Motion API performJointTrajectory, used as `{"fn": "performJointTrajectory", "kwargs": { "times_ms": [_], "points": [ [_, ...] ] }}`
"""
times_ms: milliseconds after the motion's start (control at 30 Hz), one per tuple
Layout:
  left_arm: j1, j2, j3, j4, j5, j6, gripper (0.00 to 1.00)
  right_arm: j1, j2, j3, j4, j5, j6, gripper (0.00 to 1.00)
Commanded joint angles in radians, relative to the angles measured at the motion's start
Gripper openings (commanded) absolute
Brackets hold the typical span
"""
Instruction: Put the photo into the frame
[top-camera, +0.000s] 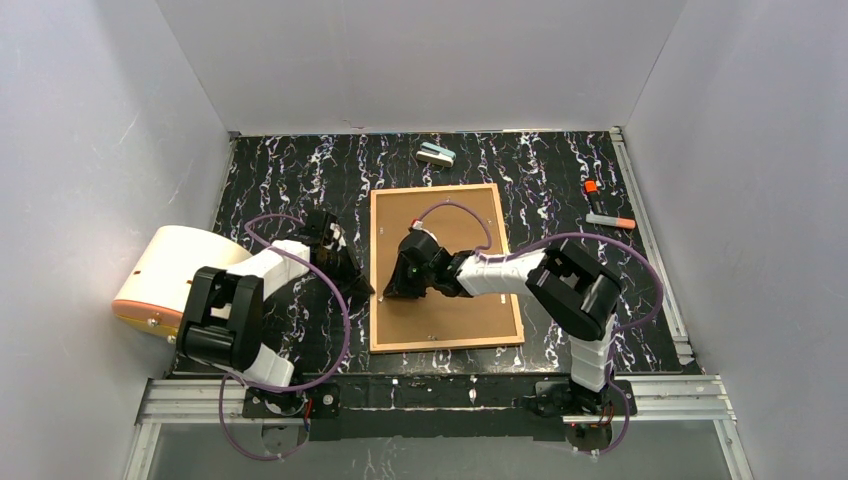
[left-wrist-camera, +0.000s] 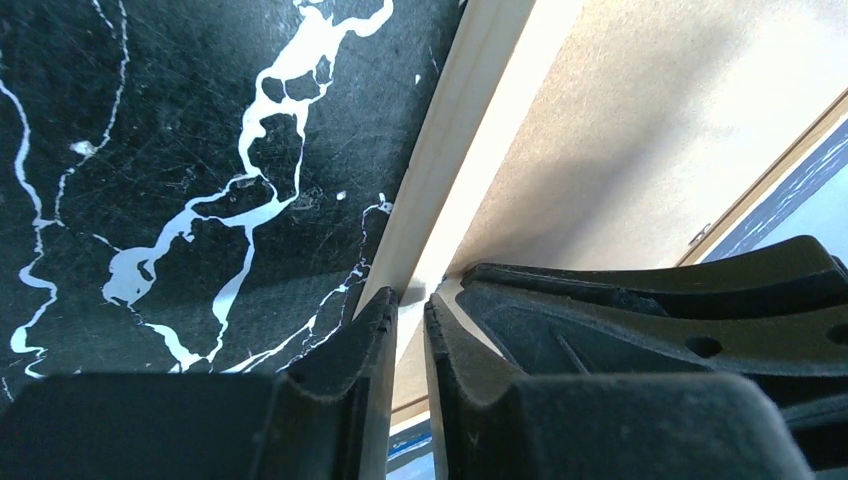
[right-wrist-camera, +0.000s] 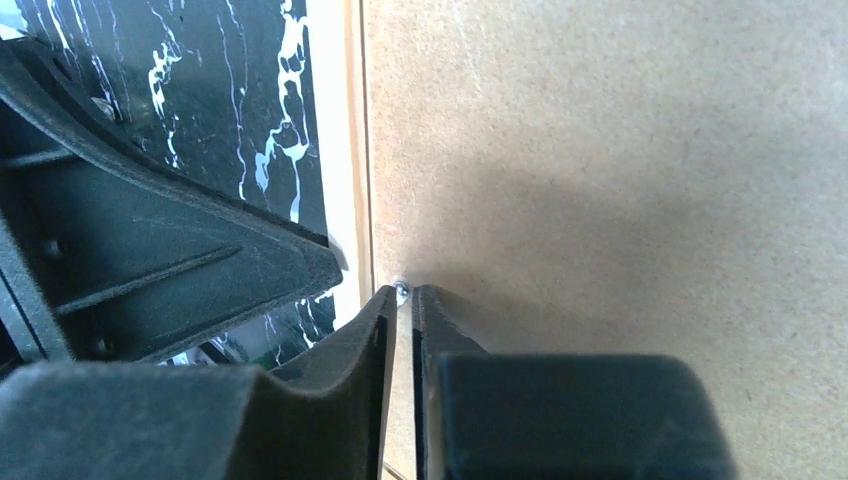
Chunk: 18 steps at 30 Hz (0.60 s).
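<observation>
Barely parted and holding nothing, the right end effector (right-wrist-camera: 402, 300) is straddling the frame (right-wrist-camera: 345, 120)'s clip (right-wrist-camera: 401, 290) (left end effector (left-wrist-camera: 410, 305) similarly slack alongside); gentle, square pushing suits.

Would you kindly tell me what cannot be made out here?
The photo: seen in no view; the backing board covers the inside of the frame.
Right wrist view: the metal tab by the right gripper is too small to judge a grip.
Left wrist view: the left gripper itself hides contact with the frame.
</observation>
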Motion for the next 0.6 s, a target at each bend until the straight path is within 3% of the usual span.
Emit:
{"fn": "performJointTrajectory", "kwargs": {
  "times_ms": [0,267,400,567],
  "points": [
    [-0.007,0.013,-0.007,-0.037,0.079,0.036,0.16,0.001,-0.043,-0.036,-0.013,-0.013,0.016,0.16],
    [-0.008,0.051,-0.019,-0.037,0.083,0.063,0.0,0.003,-0.019,-0.068,0.054,-0.089,0.026,0.1],
    [-0.007,0.073,-0.023,-0.045,0.087,0.08,0.0,0.006,0.009,-0.067,0.065,-0.077,0.041,0.13],
    [-0.008,0.084,-0.026,-0.053,0.084,0.091,0.0,0.008,0.038,-0.071,0.08,-0.055,0.054,0.07]
  ]
}}
